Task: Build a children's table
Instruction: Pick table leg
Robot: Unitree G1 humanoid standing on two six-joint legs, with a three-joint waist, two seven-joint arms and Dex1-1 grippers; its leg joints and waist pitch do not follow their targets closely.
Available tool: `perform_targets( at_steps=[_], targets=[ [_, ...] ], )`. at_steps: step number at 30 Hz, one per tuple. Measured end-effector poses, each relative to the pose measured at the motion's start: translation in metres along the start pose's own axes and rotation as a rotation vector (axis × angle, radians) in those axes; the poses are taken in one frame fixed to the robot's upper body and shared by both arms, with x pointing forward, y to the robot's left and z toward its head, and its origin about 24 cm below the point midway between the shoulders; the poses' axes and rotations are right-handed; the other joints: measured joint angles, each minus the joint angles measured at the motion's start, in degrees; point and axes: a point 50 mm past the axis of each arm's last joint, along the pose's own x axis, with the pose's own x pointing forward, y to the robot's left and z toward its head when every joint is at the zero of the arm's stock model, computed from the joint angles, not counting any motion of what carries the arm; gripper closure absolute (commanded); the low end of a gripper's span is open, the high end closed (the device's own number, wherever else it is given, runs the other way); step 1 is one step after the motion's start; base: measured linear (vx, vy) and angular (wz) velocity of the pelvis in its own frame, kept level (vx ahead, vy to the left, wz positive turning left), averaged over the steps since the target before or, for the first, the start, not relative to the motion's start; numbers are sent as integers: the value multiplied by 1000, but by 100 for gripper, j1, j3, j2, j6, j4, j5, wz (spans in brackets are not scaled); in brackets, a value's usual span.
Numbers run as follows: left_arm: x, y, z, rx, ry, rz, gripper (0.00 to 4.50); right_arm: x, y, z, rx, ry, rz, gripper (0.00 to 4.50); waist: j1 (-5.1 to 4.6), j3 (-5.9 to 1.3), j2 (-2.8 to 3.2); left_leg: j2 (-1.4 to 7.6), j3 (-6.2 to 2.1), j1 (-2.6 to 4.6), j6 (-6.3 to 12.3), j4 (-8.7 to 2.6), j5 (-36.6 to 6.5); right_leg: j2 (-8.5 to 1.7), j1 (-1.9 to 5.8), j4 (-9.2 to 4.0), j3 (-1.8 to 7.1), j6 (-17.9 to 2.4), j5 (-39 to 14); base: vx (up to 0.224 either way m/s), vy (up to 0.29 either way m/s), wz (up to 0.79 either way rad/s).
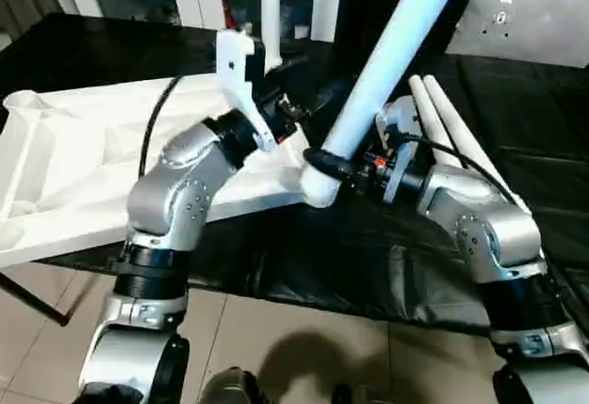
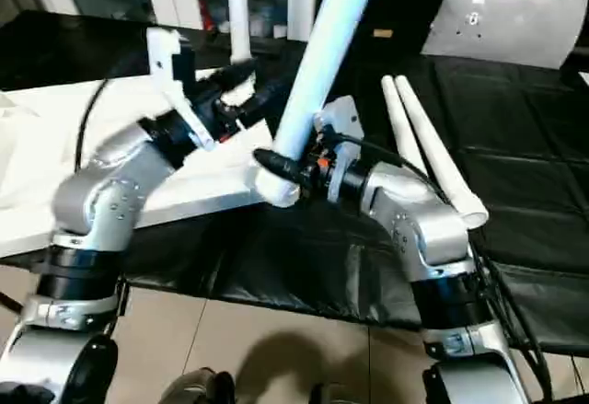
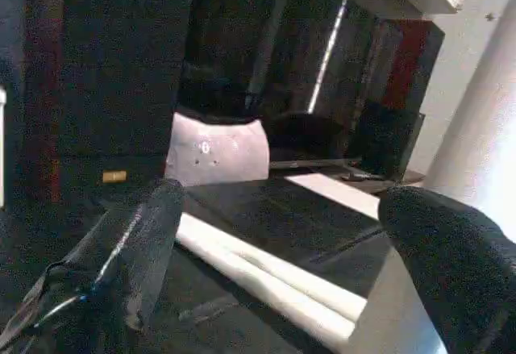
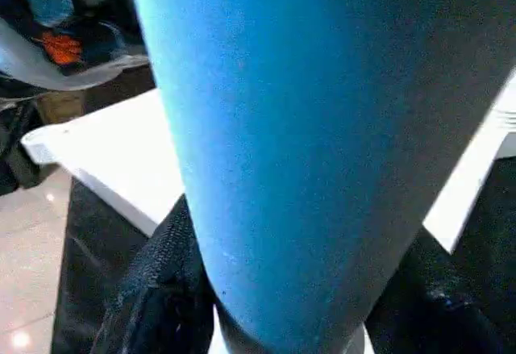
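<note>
A workbench point(image 1: 442, 266) draped in a black sheet fills the middle of the frame above a tiled floor point(image 1: 276, 340). On its left half lies the white tabletop point(image 1: 83, 174), underside up. On the right half two white legs point(image 1: 451, 132) lie side by side, touching, running toward the upper middle.

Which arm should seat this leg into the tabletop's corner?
Right. The right gripper is already clamped near the thick end of the long white tapered plastic leg, beside the white ribbed plastic tabletop. The left gripper is open and empty, free to steady.
</note>
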Motion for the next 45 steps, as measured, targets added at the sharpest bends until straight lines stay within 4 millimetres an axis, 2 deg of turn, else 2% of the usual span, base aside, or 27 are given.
perform_targets(
  at_steps=[4, 7, 10, 12, 14, 18, 22, 23, 27, 29, 32, 35, 36, 45],
  targets=[
    [0, 3, -1, 22, 6, 25, 0, 3, -3, -2, 1, -10, -63, 260, -9, 0, 0, 0, 0, 2, 0, 0, 0, 0, 0, 0, 0, 0, 1, 0, 0, 0],
    [-2, 14, -6, 88, 58, 75, 0, 7, -12, -11, 19, -1, -201, 260, -9, 1, 2, -1, 0, 1, -2, 0, 1, 1, -1, 0, 2, 2, 1, 0, 0, 0],
    [-13, 28, -10, 156, 126, 104, 0, 0, -20, -10, 6, -16, -294, 260, -29, 2, 4, -1, 1, -2, -1, -4, 0, 1, -4, -2, 3, 6, -1, 0, 0, 0],
    [-28, 42, -14, 224, 211, 109, 0, -4, -23, -8, -19, -37, -352, 260, -54, 0, 8, -2, 2, -1, -2, -18, 0, 1, -8, -4, 3, 11, -4, 0, 0, 0],
    [-42, 51, -26, 247, 310, 93, 0, -11, -25, -12, 3, -11, -385, 260, -90, -1, 9, -2, 2, 2, -3, -28, 0, 2, -8, -6, 2, 14, -6, 0, 0, 0],
    [-55, 53, -53, 231, 461, -12, 0, -14, -23, -25, 48, 9, -394, 260, -103, 0, 9, -3, 3, 0, -3, -32, 0, 2, -10, -10, 3, 14, -6, 0, 0, 0],
    [-68, 56, -71, 202, 589, -95, 0, -17, -20, -35, 64, 24, -404, 260, -143, 0, 10, -4, 4, 2, -3, -32, 0, 1, -9, -11, 5, 13, -6, 0, 0, 0],
    [-71, 57, -75, 180, 606, -111, 28, -19, -19, -38, 70, 28, -408, 260, -147, 0, 10, -4, 4, 2, -3, -32, 0, 1, -9, -11, 5, 13, -6, 0, 0, 0],
    [-75, 62, -86, 151, 670, -155, 40, -19, -16, -38, 66, 22, -406, 260, -156, 0, 9, -4, 4, 4, -4, -33, 1, 1, -8, -11, 4, 12, -5, 0, 0, 0],
    [-76, 66, -88, 161, 697, -157, 76, -19, -14, -34, 47, 14, -393, 260, -157, -1, 9, -4, 4, 5, -4, -33, 1, 1, -7, -11, 6, 12, -5, 0, 0, 0],
    [-77, 69, -91, 158, 711, -163, 84, -19, -12, -35, 42, 17, -375, 260, -152, -1, 9, -4, 5, 5, -4, -33, 1, 0, -7, -12, 5, 11, -5, 0, 0, 0],
    [-77, 69, -93, 153, 715, -183, 106, -22, -11, -40, 53, 29, -362, 260, -143, -1, 10, -4, 5, 5, -4, -34, 1, 0, -7, -12, 5, 11, -5, 0, 0, 0],
    [-78, 70, -95, 153, 719, -183, 125, -22, -11, -41, 54, 32, -360, 260, -146, -1, 9, -4, 5, 5, -4, -34, 1, 0, -7, -12, 5, 10, -4, 0, 0, 0],
    [-76, 77, -99, 167, 738, -168, 179, -20, -7, -41, 45, 43, -312, 260, -145, -1, 9, -4, 5, 7, -5, -34, 1, 0, -4, -13, 5, 5, -1, 0, 0, 0]
  ],
)
